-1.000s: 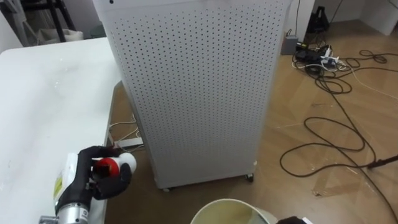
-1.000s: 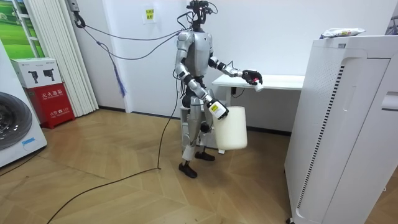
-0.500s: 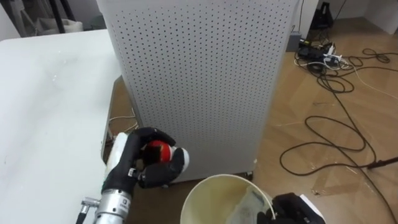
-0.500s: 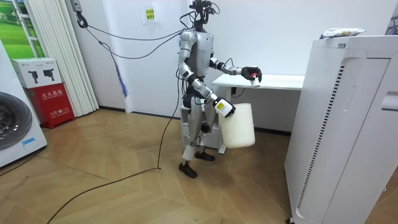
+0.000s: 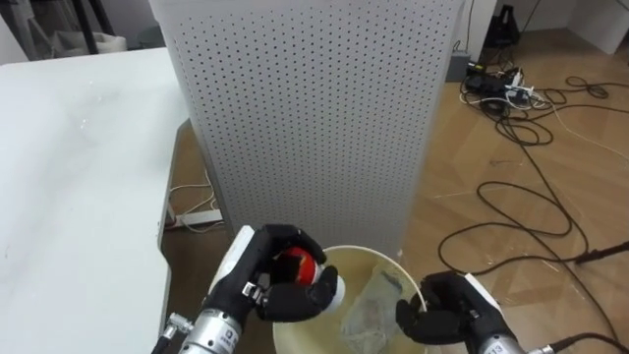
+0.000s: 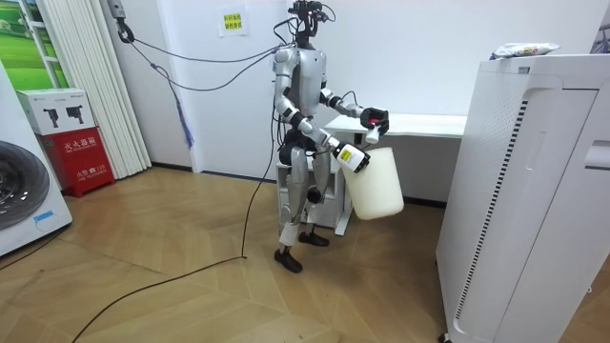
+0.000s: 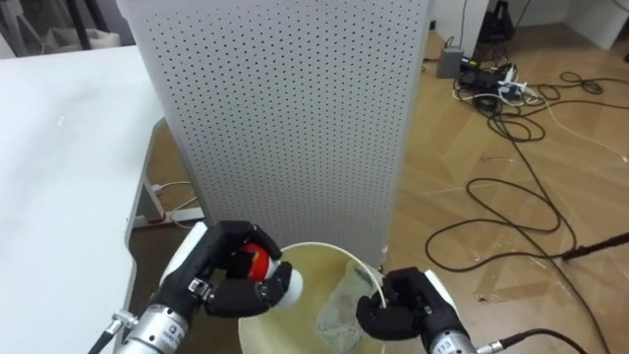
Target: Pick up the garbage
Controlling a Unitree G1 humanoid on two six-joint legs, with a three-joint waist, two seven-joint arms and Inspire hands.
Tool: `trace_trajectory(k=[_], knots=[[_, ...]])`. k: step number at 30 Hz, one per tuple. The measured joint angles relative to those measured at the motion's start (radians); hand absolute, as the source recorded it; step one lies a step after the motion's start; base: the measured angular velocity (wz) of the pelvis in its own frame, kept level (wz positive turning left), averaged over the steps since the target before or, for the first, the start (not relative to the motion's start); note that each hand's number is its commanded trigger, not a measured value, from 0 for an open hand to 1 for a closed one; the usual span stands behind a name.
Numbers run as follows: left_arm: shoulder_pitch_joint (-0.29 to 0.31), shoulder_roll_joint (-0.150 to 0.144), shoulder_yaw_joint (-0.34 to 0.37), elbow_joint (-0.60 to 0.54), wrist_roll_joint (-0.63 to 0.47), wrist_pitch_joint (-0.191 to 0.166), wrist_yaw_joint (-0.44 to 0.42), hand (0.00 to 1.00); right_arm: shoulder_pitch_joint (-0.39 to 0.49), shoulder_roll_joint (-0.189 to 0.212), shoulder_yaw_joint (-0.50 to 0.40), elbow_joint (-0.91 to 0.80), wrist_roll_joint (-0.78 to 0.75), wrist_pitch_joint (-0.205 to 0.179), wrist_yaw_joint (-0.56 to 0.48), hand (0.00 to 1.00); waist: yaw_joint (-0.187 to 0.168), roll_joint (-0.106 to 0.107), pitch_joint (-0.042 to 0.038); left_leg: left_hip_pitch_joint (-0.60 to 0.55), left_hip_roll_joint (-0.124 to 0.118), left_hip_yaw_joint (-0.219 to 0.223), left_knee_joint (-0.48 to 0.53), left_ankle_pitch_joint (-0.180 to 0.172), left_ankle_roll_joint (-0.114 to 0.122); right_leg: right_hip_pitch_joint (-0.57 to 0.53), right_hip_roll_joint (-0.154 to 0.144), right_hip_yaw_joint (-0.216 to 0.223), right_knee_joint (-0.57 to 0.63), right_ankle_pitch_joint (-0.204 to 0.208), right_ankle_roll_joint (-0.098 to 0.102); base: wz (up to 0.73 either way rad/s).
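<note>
The left hand [image 5: 267, 287] has its fingers [image 5: 291, 303] curled close round the garbage [image 5: 298, 265], a small red-and-white piece that peeks out above and to the right of them and hangs over the left rim of the cream bin [image 5: 366, 254]. It looks light and fairly stiff, small enough to be wrapped whole, so the enclosing hold round its middle suits it and it should fall cleanly once the fingers loosen. The right hand [image 5: 447, 310] has its fingers hooked over the bin's right rim, holding the mouth up beneath the garbage. Below and to the right of the left fingers a crumpled clear wrapper [image 5: 373, 305] lies inside the bin. Just beyond the fingers stands a perforated cabinet [image 5: 305, 118], close enough to bump on a forward reach. The desk [image 5: 79, 177] edge runs to their left, and cables [image 5: 531, 226] loop on the floor [image 5: 462, 187] well to the right, so the open way is straight down into the bin
</note>
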Motion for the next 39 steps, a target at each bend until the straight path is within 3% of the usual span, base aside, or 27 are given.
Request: trace_trajectory(k=[1, 2, 4, 5, 14, 27, 39], knots=[[0.0, 0.0, 0.0, 0.0, 0.0, 0.0, -0.007, 1.0, 0.0, 0.0, 0.001, 0.0, 0.0, 0.0, 0.0, 1.0, 0.0, 0.0, 0.0, 0.0, 0.0, 0.001, 0.0, 0.0, 0.0, 0.0, 0.0, 0.0, 0.0, 0.0, 0.0, 0.0], [0.0, 0.0, 0.0, 0.0, 0.0, 0.0, -0.018, 0.93, 0.0, 0.0, 0.002, 0.0, 0.0, 0.0, 0.0, 1.0, -0.001, 0.0, 0.0, 0.002, 0.0, 0.002, -0.001, 0.0, 0.0, 0.0, -0.001, 0.001, -0.001, 0.0, 0.0, -0.04], [0.0, 0.001, 0.0, 0.0, 0.0, 0.0, -0.03, 0.42, 0.0, 0.0, 0.002, 0.0, -0.001, 0.0, 0.001, 1.0, -0.001, 0.0, 0.0001, 0.003, -0.001, 0.004, -0.004, 0.0, 0.0, 0.0, -0.001, 0.002, -0.002, 0.0, 0.0, -0.04], [0.0, 0.002, 0.0, 0.0, 0.0, 0.0, -0.041, 0.0, 0.0, 0.0, 0.002, 0.0, -0.001, 0.0, 0.001, 1.0, 0.0, 0.0, 0.0001, 0.004, -0.001, 0.004, -0.004, 0.0, 0.0, 0.0, -0.001, 0.002, -0.002, 0.0, 0.0, 0.0], [0.013, 0.024, 0.001, 0.0, -0.001, 0.0, -0.086, 0.0, 0.0, 0.0, 0.028, 0.0, 0.0, 0.0, 0.001, 1.0, 0.001, 0.001, 0.0016, 0.002, -0.001, 0.003, -0.007, 0.0, 0.0, -0.002, -0.001, 0.0, -0.002, 0.0, 0.0, 0.0], [0.014, 0.016, 0.008, -0.039, -0.021, -0.004, -0.09, 0.0, 0.005, 0.019, 0.039, 0.005, -0.014, -0.016, -0.002, 1.0, -0.002, 0.001, 0.0017, -0.006, -0.001, 0.003, -0.006, 0.0, 0.0, -0.009, -0.001, 0.0, -0.002, 0.0, 0.0, 0.0], [0.014, 0.006, 0.007, -0.052, -0.021, -0.005, -0.089, 0.0, 0.005, 0.027, 0.043, 0.004, -0.009, -0.017, -0.008, 1.0, -0.028, 0.002, 0.0019, 0.013, -0.001, 0.01, -0.017, 0.0, 0.0, 0.001, 0.0, 0.006, -0.004, 0.0, 0.0, -0.02]])
